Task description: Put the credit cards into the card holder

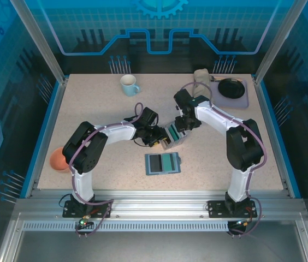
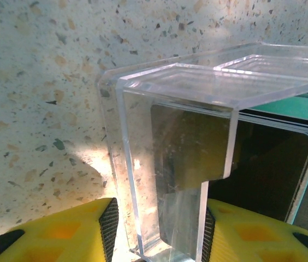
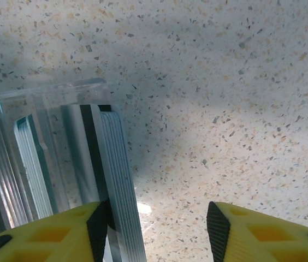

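**Left claw clamped on the clear rack, right claw open beside the cards**

The left claw (image 2: pixel 157 236) was closed on the card rack (image 2: pixel 176 164). Its black ribbed pads (image 2: pixel 108 225) pressed on either side of the rack's clear end wall, and the yellow fingers were cut off by the bottom edge of the wrist view. The right claw (image 3: pixel 157 229) stood open. One pad (image 3: pixel 98 226) touched the edge of the stacked credit cards (image 3: pixel 117 174), while the other finger was well apart from them, with bare speckled worktop (image 3: pixel 225 109) between.

The rack was see-through acrylic, stepped and sharp-cornered, with glossy, slightly scuffed walls. The credit cards (image 2: pixel 274 164) stood on edge in it as thin round-cornered rectangles. Most looked dark, and a teal one was partly visible behind them. From the right wrist they showed as a tight sheaf of pale edges with one dark stripe. How many there were could not be made out.

From above, both claws met at the rack (image 1: pixel 175 134) in the middle of the worktop (image 1: pixel 99 109), and they hid much of it. The card holder (image 1: pixel 163 163) lay open and flat just near of the rack, apart from both claws. It was a soft blue-grey rectangle with dark and teal panels, and its slots were too small to read.
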Available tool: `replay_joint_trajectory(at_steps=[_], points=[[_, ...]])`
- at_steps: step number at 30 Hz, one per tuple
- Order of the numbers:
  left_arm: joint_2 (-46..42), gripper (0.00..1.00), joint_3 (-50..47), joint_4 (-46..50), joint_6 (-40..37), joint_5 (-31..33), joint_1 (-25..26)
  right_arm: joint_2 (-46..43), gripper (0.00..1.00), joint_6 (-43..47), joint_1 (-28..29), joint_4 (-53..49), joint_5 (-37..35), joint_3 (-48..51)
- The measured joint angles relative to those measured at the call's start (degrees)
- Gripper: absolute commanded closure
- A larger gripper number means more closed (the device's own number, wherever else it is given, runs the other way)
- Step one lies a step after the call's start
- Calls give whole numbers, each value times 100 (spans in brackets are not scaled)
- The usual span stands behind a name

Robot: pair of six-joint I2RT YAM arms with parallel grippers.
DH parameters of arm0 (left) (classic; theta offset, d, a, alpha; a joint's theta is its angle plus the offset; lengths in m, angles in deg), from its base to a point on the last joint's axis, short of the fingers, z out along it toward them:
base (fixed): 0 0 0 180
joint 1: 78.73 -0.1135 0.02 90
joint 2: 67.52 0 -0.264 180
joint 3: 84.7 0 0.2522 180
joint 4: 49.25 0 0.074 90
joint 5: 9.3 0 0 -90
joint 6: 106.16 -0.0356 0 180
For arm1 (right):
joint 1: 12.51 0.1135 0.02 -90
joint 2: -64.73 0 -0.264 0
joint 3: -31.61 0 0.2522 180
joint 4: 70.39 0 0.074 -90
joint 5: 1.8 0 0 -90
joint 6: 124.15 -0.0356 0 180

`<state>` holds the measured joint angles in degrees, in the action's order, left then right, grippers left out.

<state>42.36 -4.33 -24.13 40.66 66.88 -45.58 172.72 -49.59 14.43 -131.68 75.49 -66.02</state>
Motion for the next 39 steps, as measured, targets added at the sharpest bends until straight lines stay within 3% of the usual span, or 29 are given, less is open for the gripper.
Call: replay_joint_trajectory(at_steps=[17, 29, 39], points=[[0, 56, 0, 24, -2, 0, 0, 179, 40, 50, 87, -4, -37, -101], [0, 56, 0, 24, -20, -2, 0, 232, 50, 50, 131, -20, -144, -149], [0, 56, 0, 20, -20, 0, 0, 42, 50, 52, 140, -111, -334, -155]])
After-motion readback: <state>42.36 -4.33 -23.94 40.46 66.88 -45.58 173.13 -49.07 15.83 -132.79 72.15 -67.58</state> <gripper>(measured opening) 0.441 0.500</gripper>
